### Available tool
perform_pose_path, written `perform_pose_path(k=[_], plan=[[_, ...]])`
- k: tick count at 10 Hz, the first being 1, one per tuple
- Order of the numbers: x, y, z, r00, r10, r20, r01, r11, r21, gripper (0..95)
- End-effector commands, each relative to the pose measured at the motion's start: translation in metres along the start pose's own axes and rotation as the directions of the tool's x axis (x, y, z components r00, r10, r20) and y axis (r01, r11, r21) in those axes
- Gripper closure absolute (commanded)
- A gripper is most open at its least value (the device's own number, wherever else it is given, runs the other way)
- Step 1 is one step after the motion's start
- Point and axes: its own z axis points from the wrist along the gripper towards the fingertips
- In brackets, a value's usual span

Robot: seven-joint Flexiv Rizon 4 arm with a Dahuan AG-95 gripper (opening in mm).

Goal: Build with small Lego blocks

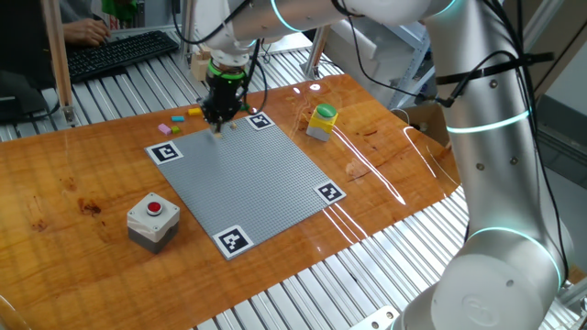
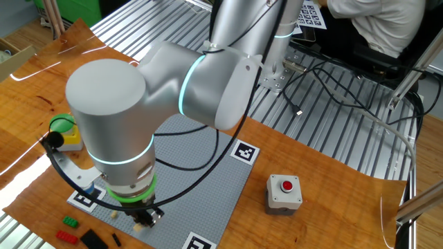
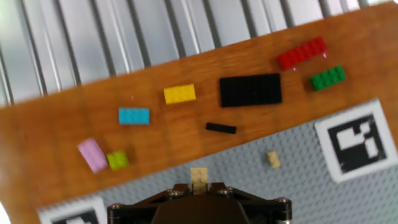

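While pinching a tan brick [image 3: 199, 176], the end effector [image 3: 199, 185] is hovering over the grey baseplate's [image 1: 257, 183] far edge; pressing down squarely comes next.

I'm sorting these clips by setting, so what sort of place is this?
Most likely a robotics lab. The wooden table sits on a metal-slatted bench and carries a grey baseplate with printed marker tags at its corners and a red stop button; someone types at a keyboard nearby.
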Motion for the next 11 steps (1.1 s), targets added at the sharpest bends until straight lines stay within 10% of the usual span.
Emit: perform_pose_path(k=[1, 11], plan=[[0.001, -0.016, 0.000, 0.991, -0.130, -0.018, 0.130, 0.991, 0.027, 95.0], [-0.006, -0.032, 0.004, 0.977, -0.210, -0.020, 0.211, 0.976, 0.052, 95.0]])
